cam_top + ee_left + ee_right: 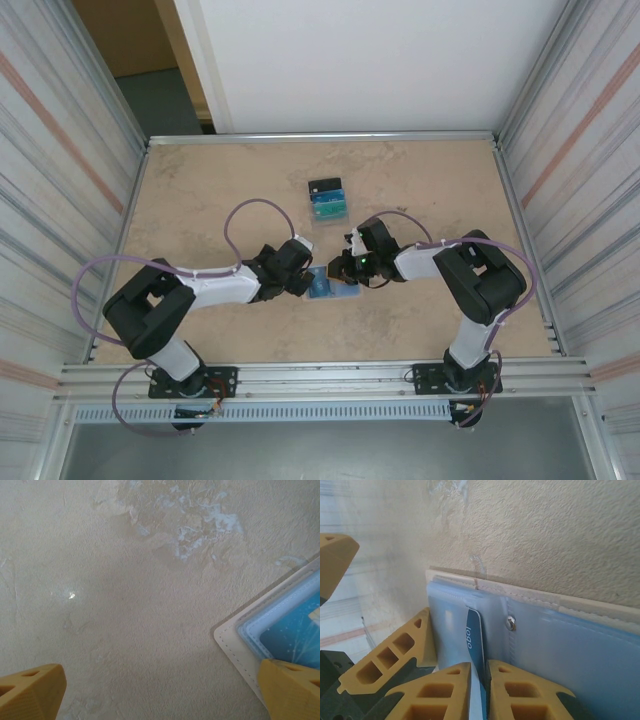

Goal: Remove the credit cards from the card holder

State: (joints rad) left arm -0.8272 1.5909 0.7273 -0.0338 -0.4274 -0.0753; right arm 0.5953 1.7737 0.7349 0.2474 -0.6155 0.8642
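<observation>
The card holder (335,288) lies open on the table between the two grippers, pale blue inside with a cream stitched rim (235,642) and a metal snap (509,623). My right gripper (479,672) is slightly open around the edge of a dark blue credit card (476,637) printed "logo", which stands partly out of a clear pocket. My left gripper (162,685) is wide open over bare table, with its right finger (292,690) resting on the holder's corner. Another blue card (295,635) shows inside a pocket. From above, the left gripper (303,272) and right gripper (342,268) flank the holder.
A small pile of black, blue and teal flat pieces (327,200) lies farther back on the tan table (220,190). Striped metal walls close in both sides. The left gripper's right yellow finger sits against the holder's left edge.
</observation>
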